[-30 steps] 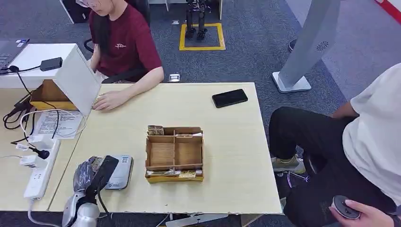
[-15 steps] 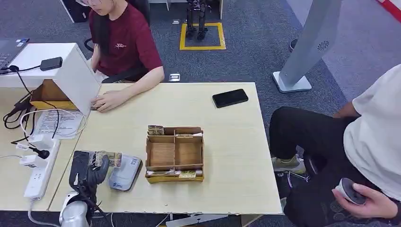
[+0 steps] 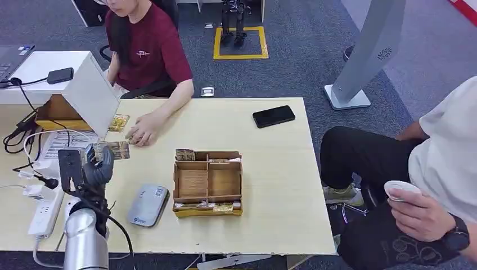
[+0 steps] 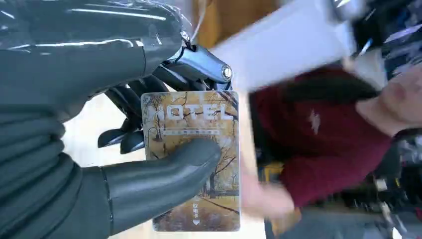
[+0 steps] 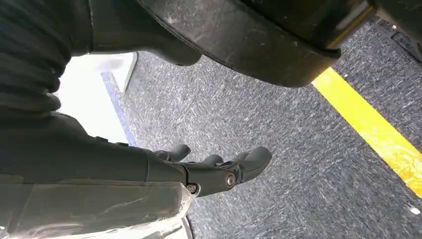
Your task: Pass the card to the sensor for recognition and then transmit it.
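**Motel card held above the table's left edge**

The left hand (image 3: 94, 165) pinches the card (image 3: 114, 150) between thumb and fingers, raised over the table (image 3: 270, 163) near its left edge. The grey sensor (image 3: 148, 205) lies near the front edge, beside the cardboard organiser (image 3: 207, 182). The right hand (image 5: 209, 172) hangs over carpet, fingers loosely spread, holding nothing.

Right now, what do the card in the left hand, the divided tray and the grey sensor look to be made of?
Card: glossy printed plastic by the look; a flat, stiff sheet bearing a photo and "MOTEL", pinched in the left hand.
Divided tray: brown corrugated cardboard, matte, with raw cut edges.
Sensor: smooth moulded grey plastic with rounded corners, probably.
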